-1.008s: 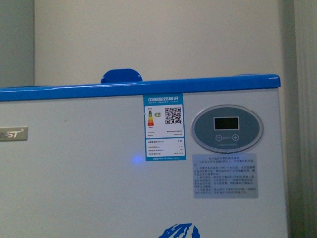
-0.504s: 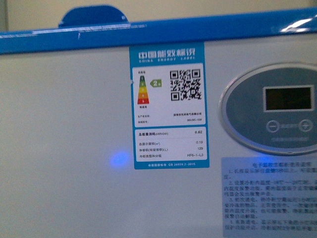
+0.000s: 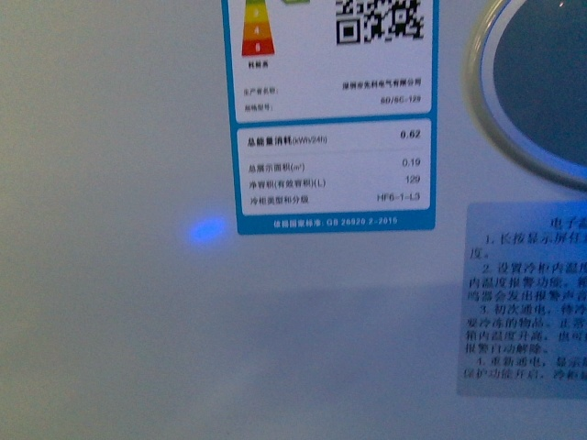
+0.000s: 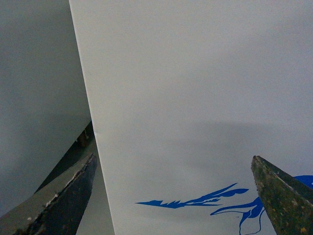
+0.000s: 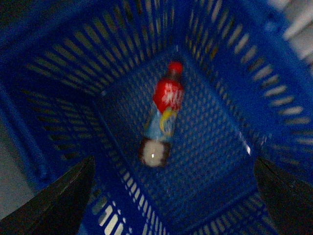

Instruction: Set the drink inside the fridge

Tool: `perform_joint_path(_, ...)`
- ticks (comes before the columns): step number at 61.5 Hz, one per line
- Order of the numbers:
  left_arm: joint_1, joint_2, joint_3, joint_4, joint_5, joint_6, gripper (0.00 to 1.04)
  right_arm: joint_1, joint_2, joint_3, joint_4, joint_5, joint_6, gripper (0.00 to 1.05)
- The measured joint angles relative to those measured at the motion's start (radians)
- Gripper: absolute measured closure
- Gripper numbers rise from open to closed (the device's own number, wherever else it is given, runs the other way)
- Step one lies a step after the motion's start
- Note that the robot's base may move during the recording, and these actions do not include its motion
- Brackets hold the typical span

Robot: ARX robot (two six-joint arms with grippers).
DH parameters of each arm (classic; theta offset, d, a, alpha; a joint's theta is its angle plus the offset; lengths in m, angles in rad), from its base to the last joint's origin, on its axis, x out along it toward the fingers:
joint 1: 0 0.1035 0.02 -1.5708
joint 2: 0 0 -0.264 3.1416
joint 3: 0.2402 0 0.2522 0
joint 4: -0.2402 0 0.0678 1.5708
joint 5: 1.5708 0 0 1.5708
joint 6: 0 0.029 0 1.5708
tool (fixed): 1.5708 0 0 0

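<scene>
The fridge point(image 3: 119, 302) fills the front view very close up: its white front wall, a blue energy label point(image 3: 335, 137) and the edge of an oval control panel point(image 3: 541, 82). Its top rim and lid are out of view. My left gripper point(image 4: 173, 198) is open and empty, close to the fridge's white wall point(image 4: 195, 98), with part of the blue picture point(image 4: 215, 203) between the fingers. My right gripper point(image 5: 173, 198) is open and empty above a blue slatted basket point(image 5: 220, 63). The drink point(image 5: 162, 115), a bottle with a red cap and red label, lies on the basket floor.
A small blue light spot point(image 3: 207, 229) shows on the fridge front beside the label. A pale notice with printed text point(image 3: 527, 302) sits at the right. In the left wrist view a grey wall point(image 4: 34, 98) and a dark gap lie beside the fridge's corner edge.
The front view has closed in on the fridge front and dropped lower. The blue top rim and the control display have left the view; the label now fills much more of the picture.
</scene>
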Motion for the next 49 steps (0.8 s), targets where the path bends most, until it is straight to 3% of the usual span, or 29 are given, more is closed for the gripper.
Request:
perform_joint_path(4,0.0,0.0,0.0,0.0,0.0,0.0,0.08,-0.013,0.254,0.085,-0.001,-0.004,0.066,0.08)
perform_joint_path(17,0.0,0.0,0.0,0.0,0.0,0.0,0.08,-0.024,0.602,0.23,0.047,-0.011,0.188,0.08)
perform_joint_path(32,0.0,0.0,0.0,0.0,0.0,0.0,0.08,-0.028,0.871,0.377,0.128,-0.038,0.291,0.08)
perform_joint_path(49,0.0,0.0,0.0,0.0,0.0,0.0,0.08,-0.03,1.106,0.54,0.111,-0.042,0.333,0.08)
